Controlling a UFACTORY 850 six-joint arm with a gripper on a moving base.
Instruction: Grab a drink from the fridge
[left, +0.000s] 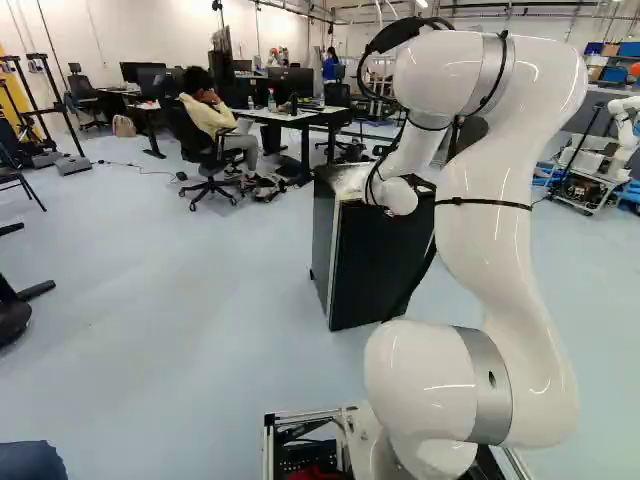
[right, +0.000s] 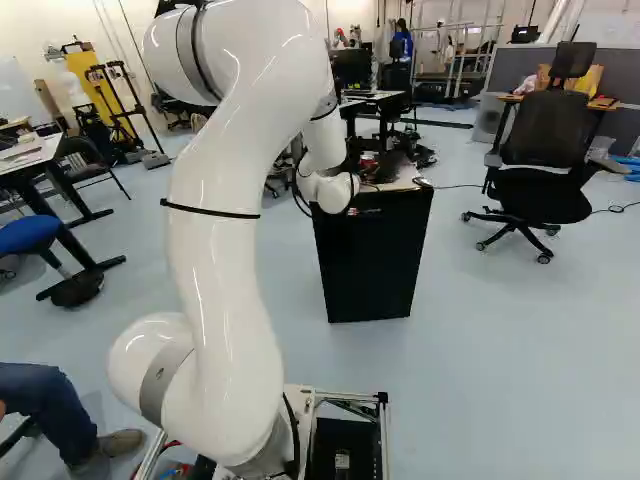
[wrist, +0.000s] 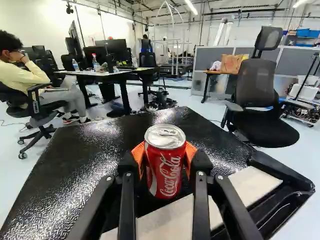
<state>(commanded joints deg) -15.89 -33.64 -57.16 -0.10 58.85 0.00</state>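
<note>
So the gripper (wrist: 165, 159) has its two orange pads (wrist: 137, 156) pressed on both sides of the red soda can (wrist: 166, 167), which sits upright in the grasp, silver top showing. Calling the way the gripper points twelve o'clock, the can is over the fridge (right: 368, 265), toward its near edge, though whether its bottom touches the fridge's dark top is kinda hard to tell. The top's far corner is around twelve to one, another corner sits at ten to eleven, and a pale strip (wrist: 250, 184) runs along the near side, out to two or three. Past the edges, floor (wrist: 107, 112) shows between the fridge and the black desk (wrist: 100, 75) at eleven, so there's a gap there. Tightest side looks like one to two, where an office chair (wrist: 256, 82) stands just beyond the edge, apart from the can.
</note>
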